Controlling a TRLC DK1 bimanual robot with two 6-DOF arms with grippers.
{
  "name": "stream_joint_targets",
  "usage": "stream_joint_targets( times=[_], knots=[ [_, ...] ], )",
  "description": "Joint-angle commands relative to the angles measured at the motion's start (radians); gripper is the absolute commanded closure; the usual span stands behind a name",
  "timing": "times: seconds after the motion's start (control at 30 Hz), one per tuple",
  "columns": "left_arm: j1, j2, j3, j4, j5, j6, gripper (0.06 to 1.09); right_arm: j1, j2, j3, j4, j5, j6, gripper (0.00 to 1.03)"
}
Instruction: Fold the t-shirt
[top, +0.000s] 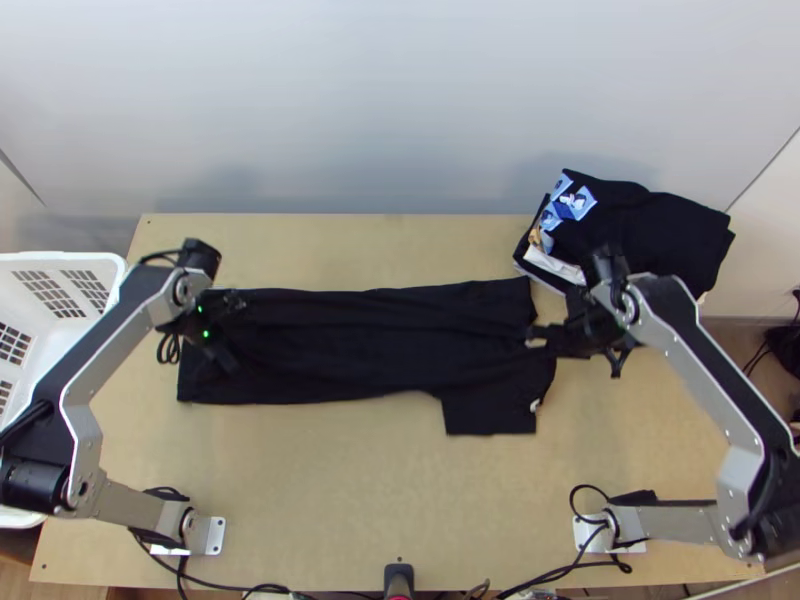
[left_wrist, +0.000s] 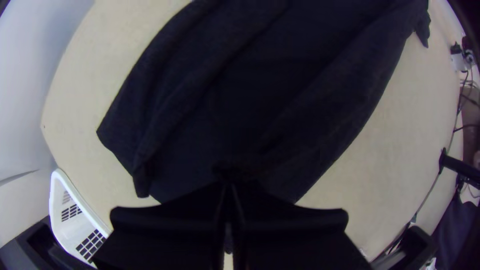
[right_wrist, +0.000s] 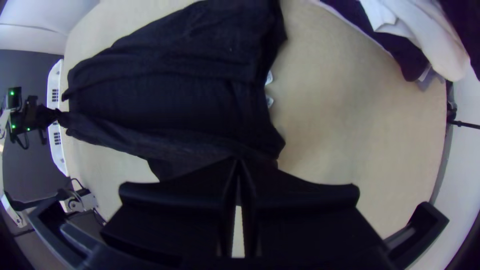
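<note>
one black t-shirt (top: 380, 340) of soft, matte fabric lies across the middle of the light wooden table (top: 320, 510), shaped into a long, narrow strip; lengthwise folds and shallow wrinkles run along it, and one short, squarish sleeve (top: 490, 415) juts out on the near side by its right end. two small white labels (right_wrist: 269, 77) peep out at the edge of its black fabric in the right wrist view. two grippers are on it, one toward each end: the left gripper (top: 225, 335) is clenched on a gathered bit of the cloth near the left end, its wide flat black fingers (left_wrist: 200, 200) pressed together at the tips, and the right gripper (top: 537, 336) is pinching the cloth at the right end, its tips likewise closed. at the table's far right corner sits one pile of clothes (top: 670, 225), the top piece black and limp, with a blue and white print, a white fabric edge and a scrap of mustard yellow below it. past the table's left edge stands one white basket (top: 75, 262) of smooth, stiff plastic, its walls pierced by grids of little openings. thin black cables (top: 230, 582) curl along the near edge, and two pale metal base plates (top: 215, 535) hold the arms there.
</note>
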Motion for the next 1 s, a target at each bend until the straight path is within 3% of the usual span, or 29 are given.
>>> stream_joint_targets(
  times=[0.0, 0.47, 0.77, 0.97],
  knots=[
    [0.057, 0.08, 0.145, 0.0, 0.061, -0.016, 1.05, -0.042, 0.104, 0.131, 0.018, -0.001, 0.003, 1.0],
    [0.153, 0.241, 0.309, 0.003, 0.104, -0.005, 1.05, -0.034, 0.151, 0.21, 0.117, 0.001, 0.109, 1.0],
    [0.161, 0.299, 0.384, 0.02, 0.167, -0.036, 1.05, 0.042, 0.13, 0.186, 0.173, 0.005, 0.184, 1.0],
    [0.153, 0.339, 0.395, 0.026, 0.185, -0.075, 1.05, 0.107, 0.114, 0.146, 0.306, 0.103, 0.194, 1.0]
  ],
)
